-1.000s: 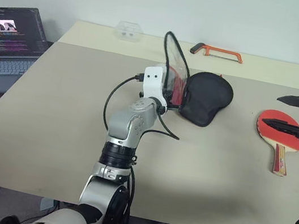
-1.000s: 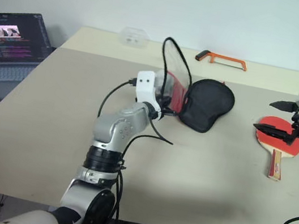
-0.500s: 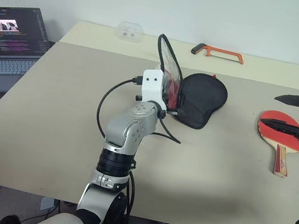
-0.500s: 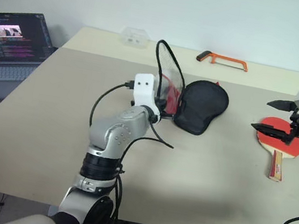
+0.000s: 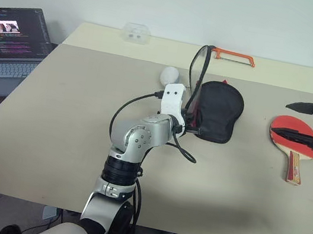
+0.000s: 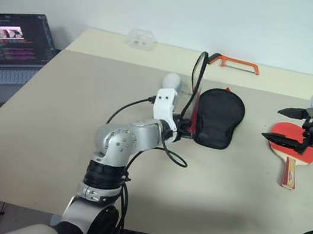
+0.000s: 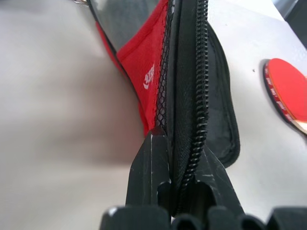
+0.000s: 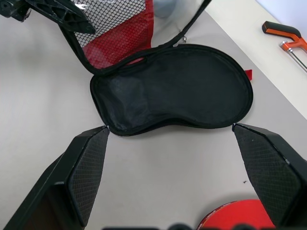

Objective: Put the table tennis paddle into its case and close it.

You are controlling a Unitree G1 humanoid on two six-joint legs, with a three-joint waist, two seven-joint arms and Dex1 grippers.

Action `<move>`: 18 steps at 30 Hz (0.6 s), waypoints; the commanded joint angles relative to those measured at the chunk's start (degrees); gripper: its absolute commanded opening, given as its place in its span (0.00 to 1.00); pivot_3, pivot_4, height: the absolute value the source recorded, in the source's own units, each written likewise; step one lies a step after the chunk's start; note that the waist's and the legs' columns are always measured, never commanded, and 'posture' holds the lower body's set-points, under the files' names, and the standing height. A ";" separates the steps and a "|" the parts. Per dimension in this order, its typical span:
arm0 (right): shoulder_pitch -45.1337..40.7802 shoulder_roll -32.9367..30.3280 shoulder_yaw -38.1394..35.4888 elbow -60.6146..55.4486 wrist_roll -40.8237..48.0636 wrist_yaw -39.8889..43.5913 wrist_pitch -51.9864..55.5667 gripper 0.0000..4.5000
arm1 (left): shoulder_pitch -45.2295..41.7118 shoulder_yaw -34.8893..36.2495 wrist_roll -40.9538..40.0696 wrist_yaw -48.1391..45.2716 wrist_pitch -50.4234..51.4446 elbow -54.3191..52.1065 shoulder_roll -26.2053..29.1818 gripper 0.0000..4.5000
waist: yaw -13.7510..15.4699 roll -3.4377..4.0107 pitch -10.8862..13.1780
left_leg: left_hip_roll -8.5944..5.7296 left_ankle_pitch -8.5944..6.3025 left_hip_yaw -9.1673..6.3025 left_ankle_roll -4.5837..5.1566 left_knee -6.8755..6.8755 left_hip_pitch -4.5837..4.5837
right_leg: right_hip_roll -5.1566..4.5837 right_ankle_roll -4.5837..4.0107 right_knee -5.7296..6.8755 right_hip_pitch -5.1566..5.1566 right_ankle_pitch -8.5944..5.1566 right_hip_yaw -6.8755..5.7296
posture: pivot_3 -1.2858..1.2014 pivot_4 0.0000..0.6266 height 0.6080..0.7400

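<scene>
paddle (image 8: pixel 228 218) — cut off at frame edge | laptop (image 5: pixel 6 44) — partly cropped

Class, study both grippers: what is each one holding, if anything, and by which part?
The left gripper is shut on the case, pinching the zipper edge of its raised red mesh flap. The right gripper holds nothing; its jaws stand open above the table tennis paddle.

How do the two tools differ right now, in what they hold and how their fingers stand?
The left tool is shut on the case, pinching the zipper edge of its raised red flap; the right tool is open and holds nothing. The left tool sits at the case near the table's middle; the right tool hovers over the paddle, which lies flat on the table. Both have black fingers.
</scene>
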 commanded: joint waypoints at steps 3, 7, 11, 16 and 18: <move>-0.42 -1.02 -2.27 -1.82 1.38 -0.18 0.31 1.00 | -1.55 -1.31 -2.44 0.16 -4.02 1.21 -11.87 0.00 | 0.01 0.00 0.00 | -0.01 0.00 -0.01 0.00 0.00 0.00 | 0.00 0.00 -0.01 0.02 0.00 0.00 | 0.52 0.24 1.00; -0.74 -0.99 -2.07 -1.60 1.30 -0.19 0.23 1.00 | -2.84 -2.62 -4.11 -1.35 -8.81 4.87 -13.33 0.00 | 0.03 0.01 0.00 | -0.02 0.00 -0.02 0.00 0.01 0.01 | -0.01 0.00 -0.03 0.04 0.00 0.00 | 0.52 0.24 1.00; -1.04 -0.99 -1.88 -1.38 1.19 -0.15 0.14 1.00 | -4.08 -3.72 -4.82 -1.94 -14.19 9.46 -14.23 0.00 | 0.02 0.01 0.00 | -0.02 0.00 -0.01 0.00 0.00 0.04 | 0.00 0.00 -0.02 0.05 0.00 -0.01 | 0.52 0.24 1.00; -1.21 -0.99 -1.82 -1.28 1.15 -0.14 0.18 1.00 | -4.27 -5.10 -6.42 -1.57 -17.15 10.92 -13.56 0.00 | 0.02 0.01 0.00 | -0.04 0.00 -0.01 0.00 0.00 0.04 | 0.00 0.00 -0.03 0.07 0.00 0.00 | 0.52 0.24 1.00; -1.18 -0.99 -1.82 -1.14 1.14 -0.09 0.08 1.00 | -3.18 -5.37 -7.17 -0.88 -16.40 9.83 -12.52 0.00 | 0.03 0.01 0.00 | -0.04 0.00 -0.01 0.00 0.00 0.04 | 0.00 0.00 -0.04 0.07 0.00 0.00 | 0.52 0.24 1.00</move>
